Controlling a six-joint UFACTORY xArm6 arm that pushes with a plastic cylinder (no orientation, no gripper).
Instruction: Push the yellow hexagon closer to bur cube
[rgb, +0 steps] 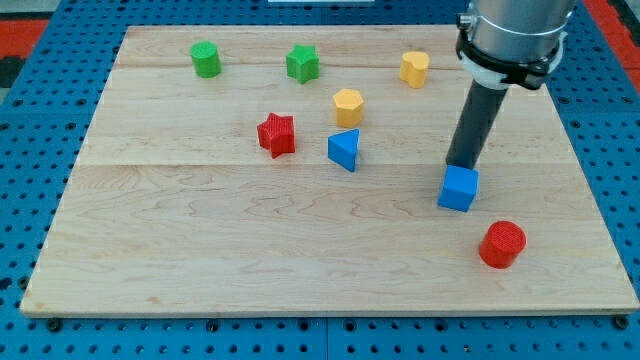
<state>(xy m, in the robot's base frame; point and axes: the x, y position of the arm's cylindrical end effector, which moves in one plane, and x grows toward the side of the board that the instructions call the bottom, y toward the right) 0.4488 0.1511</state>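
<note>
The yellow hexagon sits on the wooden board above the centre. The blue cube lies to the view's right, below the hexagon's level. My tip stands right at the cube's top edge, touching or just behind it, far to the right of the hexagon. A blue triangular block lies directly below the hexagon, between it and the lower board.
A red star lies left of the blue triangle. A green star and a green cylinder sit near the top. A yellow block is at the top right. A red cylinder lies below the cube.
</note>
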